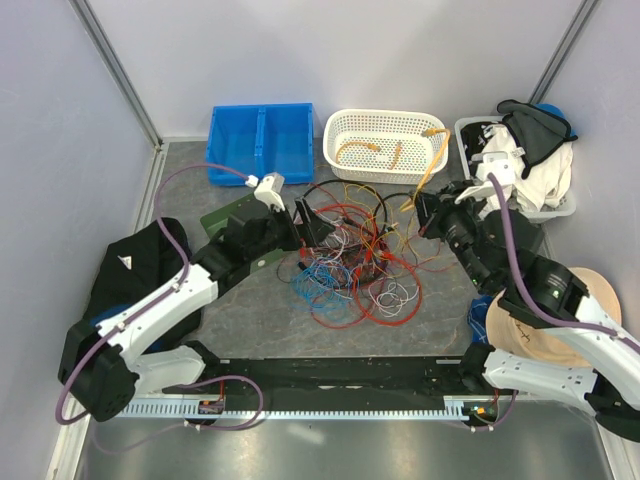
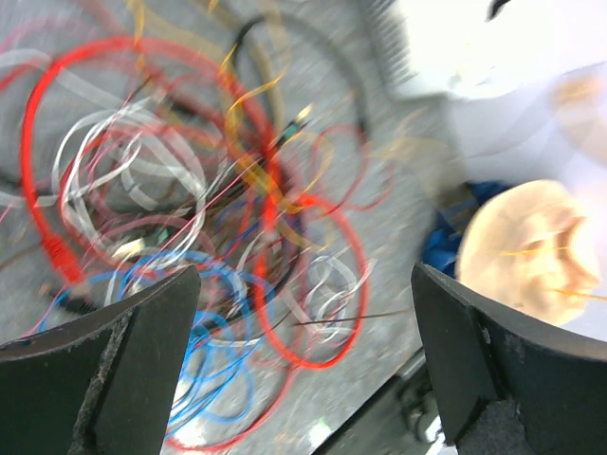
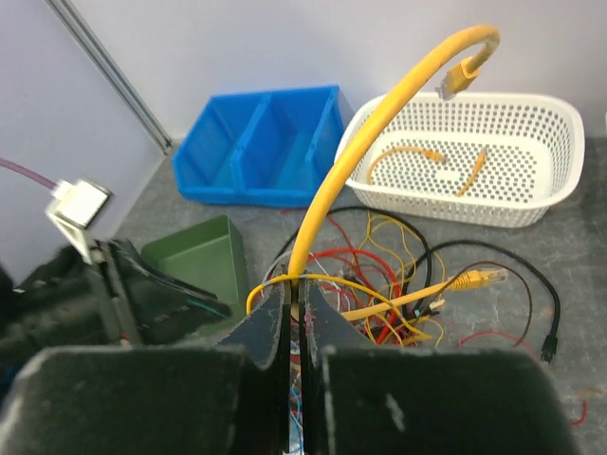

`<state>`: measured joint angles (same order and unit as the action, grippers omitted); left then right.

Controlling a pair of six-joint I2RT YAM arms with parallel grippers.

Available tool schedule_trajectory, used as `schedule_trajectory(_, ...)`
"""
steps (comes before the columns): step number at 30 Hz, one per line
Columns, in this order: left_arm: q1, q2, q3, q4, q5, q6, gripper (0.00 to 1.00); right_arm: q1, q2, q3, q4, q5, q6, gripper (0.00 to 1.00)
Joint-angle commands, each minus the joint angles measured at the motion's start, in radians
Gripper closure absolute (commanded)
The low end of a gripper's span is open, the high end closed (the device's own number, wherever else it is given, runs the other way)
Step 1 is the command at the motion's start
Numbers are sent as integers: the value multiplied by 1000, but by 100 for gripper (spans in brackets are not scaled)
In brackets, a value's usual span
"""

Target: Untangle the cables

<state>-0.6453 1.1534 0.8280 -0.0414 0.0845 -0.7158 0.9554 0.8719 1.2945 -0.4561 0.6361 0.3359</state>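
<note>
**Untangling: early stage, most left to do**

We count two, perhaps three, orange cables (image 1: pixel 365 150) in the white basket (image 1: pixel 385 113). The bulk of the cables (image 1: pixel 350 270) lies knotted on the table (image 1: pixel 250 320) between the arms. The right gripper (image 3: pixel 296 303) is clamped on a yellow cable (image 3: pixel 379 123), raised clear. The left gripper (image 2: pixel 303 332) hovers above the knot, jaws wide, empty. We see no legible writing, and the left wrist view is blurred.
</note>
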Motion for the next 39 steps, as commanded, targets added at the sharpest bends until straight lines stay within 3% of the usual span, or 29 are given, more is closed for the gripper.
schedule_trajectory(1,1,-64,-6,116,29,33,0,-3,6,-46,28,-4,28,100)
schedule_trajectory(11,-17,-61,-79,478,175,41,1,-3,27,-92,45,-84,67,100)
schedule_trajectory(19,-132,66,-61,765,205,151,5,-1,41,-93,76,-239,124,100)
schedule_trajectory(32,-214,164,-44,877,209,268,9,-3,18,-109,69,-263,143,100)
schedule_trajectory(35,-217,184,-27,864,204,288,23,-3,26,-112,69,-280,144,100)
schedule_trajectory(37,-217,196,6,822,198,302,49,-3,27,-119,73,-289,144,100)
schedule_trajectory(38,-217,207,16,810,181,305,60,-3,26,-124,71,-289,144,94)
schedule_trajectory(39,-217,212,32,796,169,309,89,-1,19,-133,71,-288,146,86)
